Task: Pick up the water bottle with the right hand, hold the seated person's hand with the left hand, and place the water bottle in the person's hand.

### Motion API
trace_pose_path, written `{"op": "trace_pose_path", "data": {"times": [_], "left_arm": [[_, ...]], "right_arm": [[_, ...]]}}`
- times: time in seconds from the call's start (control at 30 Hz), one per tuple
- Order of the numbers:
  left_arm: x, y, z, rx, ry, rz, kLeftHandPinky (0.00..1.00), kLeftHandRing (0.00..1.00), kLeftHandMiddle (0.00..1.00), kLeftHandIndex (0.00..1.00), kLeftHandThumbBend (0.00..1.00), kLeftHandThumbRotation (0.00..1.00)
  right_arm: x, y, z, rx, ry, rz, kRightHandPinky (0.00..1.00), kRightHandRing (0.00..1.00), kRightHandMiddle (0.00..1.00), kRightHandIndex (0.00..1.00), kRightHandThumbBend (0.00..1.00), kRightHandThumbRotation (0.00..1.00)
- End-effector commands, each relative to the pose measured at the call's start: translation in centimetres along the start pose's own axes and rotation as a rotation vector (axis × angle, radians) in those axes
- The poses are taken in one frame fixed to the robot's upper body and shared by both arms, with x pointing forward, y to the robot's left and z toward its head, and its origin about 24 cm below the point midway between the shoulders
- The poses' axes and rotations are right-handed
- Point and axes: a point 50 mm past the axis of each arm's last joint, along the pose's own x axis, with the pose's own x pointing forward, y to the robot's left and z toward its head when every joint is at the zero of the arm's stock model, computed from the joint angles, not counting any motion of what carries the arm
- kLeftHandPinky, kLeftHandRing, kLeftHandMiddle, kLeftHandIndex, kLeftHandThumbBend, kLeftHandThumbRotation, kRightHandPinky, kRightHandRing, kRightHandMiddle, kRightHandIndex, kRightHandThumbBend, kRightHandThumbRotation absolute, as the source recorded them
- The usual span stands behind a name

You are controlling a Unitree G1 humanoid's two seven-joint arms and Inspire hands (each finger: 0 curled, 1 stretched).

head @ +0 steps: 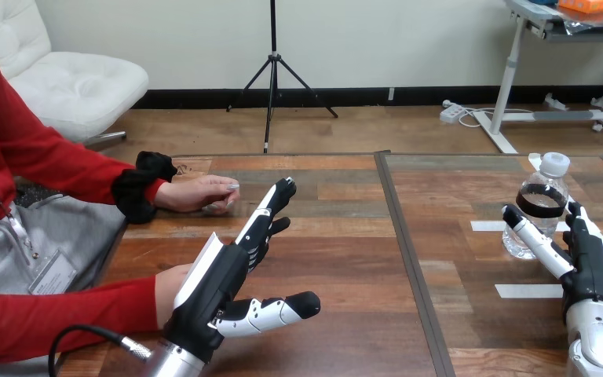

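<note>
right hand (593,267), fingers spread, flanks the water bottle (540,200) it must next clasp; left hand (220,283), open, lies short of the person's hand (196,192) beyond its fingertips.

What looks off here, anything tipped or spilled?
Nothing stands out. The bottle stands upright and capped on the table, with no spill round it. The right hand is open beside it, and the left hand is open above the table.

The water bottle (542,188) is clear, with a white cap and a black band. The left hand (220,290) and right hand (593,263) are black with white shells. The worktop (345,259) is brown wood-grain planking, marked with white tape strips (518,290).
</note>
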Motion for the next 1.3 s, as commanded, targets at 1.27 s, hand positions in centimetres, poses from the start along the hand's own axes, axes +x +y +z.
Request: {"op": "trace_pose_path", "data": {"times": [1.27], "left_arm": [[0.09,1.14,1.6,0.026,-0.113,0.049,0.91,1.0,1.0,1.0,1.0,0.61]], "right_arm": [[2.14,1.7,5.1,0.044,-0.093,0.027,1.0,1.0,1.0,1.0,1.0,0.52]]}}
